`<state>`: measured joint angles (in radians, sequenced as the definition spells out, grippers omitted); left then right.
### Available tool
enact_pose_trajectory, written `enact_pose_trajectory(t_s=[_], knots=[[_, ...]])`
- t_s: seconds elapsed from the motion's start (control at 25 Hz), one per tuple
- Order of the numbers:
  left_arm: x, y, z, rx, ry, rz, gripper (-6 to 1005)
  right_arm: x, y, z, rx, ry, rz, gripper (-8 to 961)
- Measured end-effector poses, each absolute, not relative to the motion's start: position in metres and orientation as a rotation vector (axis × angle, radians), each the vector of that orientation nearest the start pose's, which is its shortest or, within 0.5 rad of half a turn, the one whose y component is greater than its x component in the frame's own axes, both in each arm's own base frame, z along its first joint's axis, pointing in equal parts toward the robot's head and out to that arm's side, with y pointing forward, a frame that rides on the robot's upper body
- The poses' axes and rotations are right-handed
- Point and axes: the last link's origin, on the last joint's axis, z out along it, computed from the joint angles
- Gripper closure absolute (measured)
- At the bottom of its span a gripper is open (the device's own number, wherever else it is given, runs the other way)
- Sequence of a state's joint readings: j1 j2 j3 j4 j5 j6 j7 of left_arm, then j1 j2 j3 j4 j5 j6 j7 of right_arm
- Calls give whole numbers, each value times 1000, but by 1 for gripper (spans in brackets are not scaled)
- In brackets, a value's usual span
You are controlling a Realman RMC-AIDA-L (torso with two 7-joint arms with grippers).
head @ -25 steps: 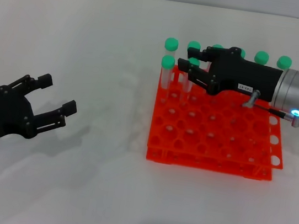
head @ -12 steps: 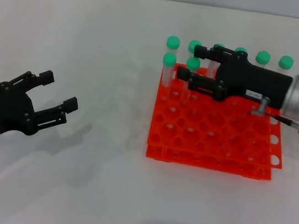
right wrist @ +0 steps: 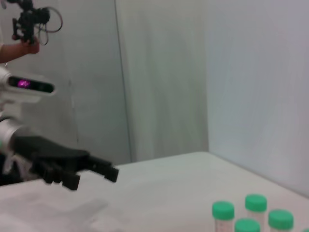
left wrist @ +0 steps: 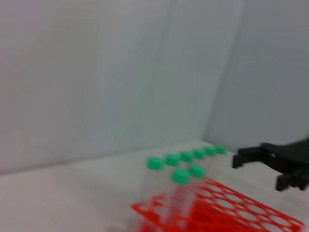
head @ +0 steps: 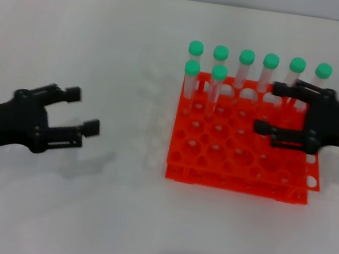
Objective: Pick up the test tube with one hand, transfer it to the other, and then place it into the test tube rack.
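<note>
left gripper (head: 77, 113): over bare table at left, fingers spread, empty | test tube (head: 217, 85): upright in test tube rack (head: 237, 174), second row, well left of right gripper (head: 273, 109) | right gripper: above rack's right side, parted, empty

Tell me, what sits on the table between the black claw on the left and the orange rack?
Nothing: in the head view, only bare white table separates the open left end effector from the test tube rack.
</note>
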<state>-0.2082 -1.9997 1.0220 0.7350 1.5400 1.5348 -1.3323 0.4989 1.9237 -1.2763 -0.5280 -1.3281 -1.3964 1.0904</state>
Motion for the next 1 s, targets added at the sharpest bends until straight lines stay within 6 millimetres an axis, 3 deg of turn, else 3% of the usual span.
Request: enact_pose_trajectory(t_s=[0.24,0.6,1.0], knots=[[-289,286,33,-2738,-657,-774,114,264,334,26,-2754,241,755,76],[-269,309,38,-2879,-612,-662,114,271,329,20,-2799,252,696,76],[-261,319,41,-2919,-595,-587,114,274,327,18,-2825,260,665,77]])
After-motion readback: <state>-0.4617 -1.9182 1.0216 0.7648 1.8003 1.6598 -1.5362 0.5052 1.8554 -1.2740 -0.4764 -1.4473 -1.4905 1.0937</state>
